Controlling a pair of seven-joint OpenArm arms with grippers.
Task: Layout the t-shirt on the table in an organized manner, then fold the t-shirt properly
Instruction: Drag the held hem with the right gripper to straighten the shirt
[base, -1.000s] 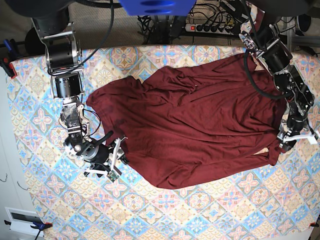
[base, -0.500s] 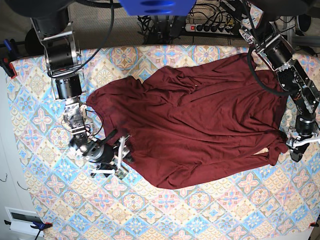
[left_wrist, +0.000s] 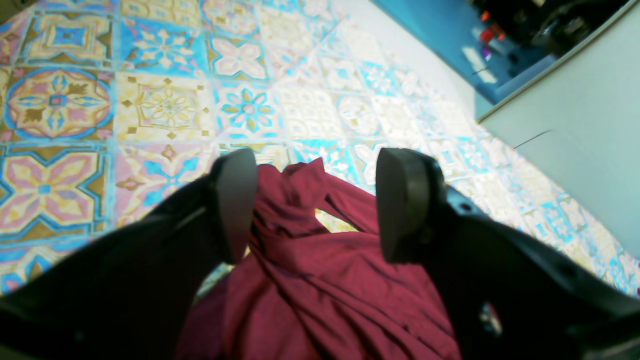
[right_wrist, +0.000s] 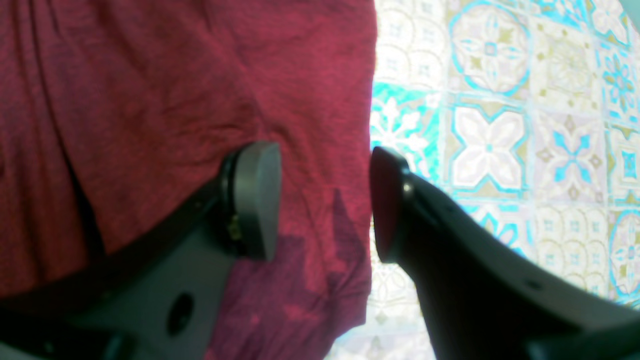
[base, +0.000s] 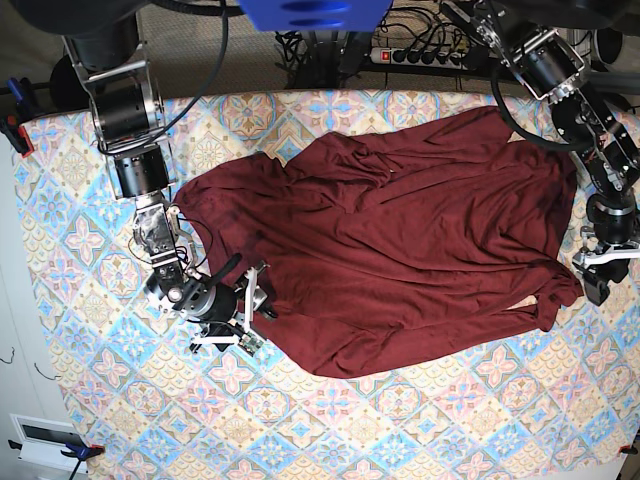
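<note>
The t-shirt (base: 390, 245) lies crumpled, long axis left-right on the surface (base: 420, 420); right gripper (right_wrist: 322, 200) straddles its left edge, left gripper (left_wrist: 315, 200) its right corner, both jaws apart.

A white power strip (base: 425, 55) with a red switch is lying on the floor beyond the table's left edge, with black cables (base: 310, 50) tangling beside it. A blue object (base: 300, 12) is sitting at the top centre. A small white panel (base: 45, 440) is showing at the near left corner.
</note>
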